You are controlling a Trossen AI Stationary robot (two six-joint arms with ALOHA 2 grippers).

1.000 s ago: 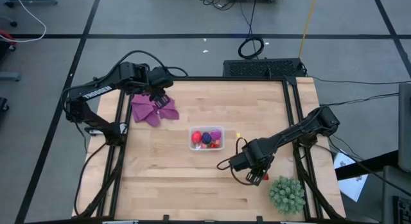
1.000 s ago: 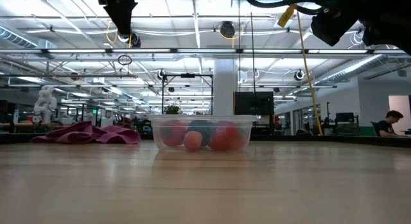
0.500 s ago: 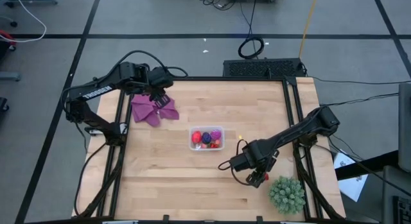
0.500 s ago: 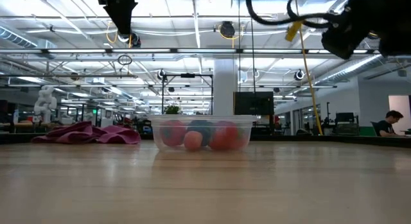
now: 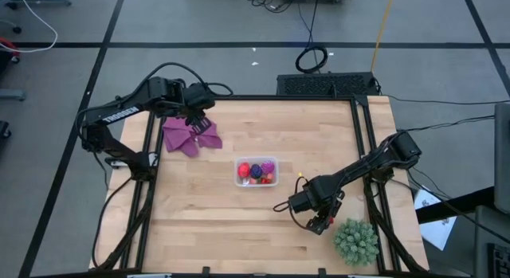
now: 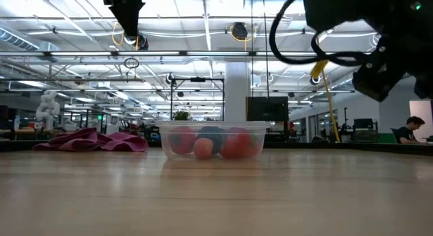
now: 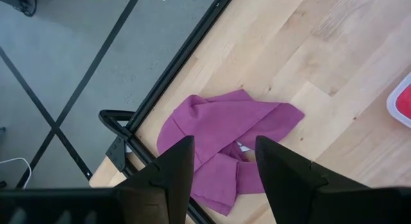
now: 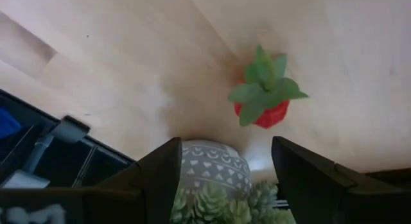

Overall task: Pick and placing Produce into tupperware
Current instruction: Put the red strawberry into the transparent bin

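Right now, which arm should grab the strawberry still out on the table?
Right. Its open claw hangs over the strawberry by the potted plant. The left claw sits over the purple cloth, far across the table.

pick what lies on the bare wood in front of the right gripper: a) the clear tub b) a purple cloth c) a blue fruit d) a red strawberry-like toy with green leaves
d: in the right wrist view the red strawberry-like toy lies alone on the table, beyond the open right gripper, near the potted plant.
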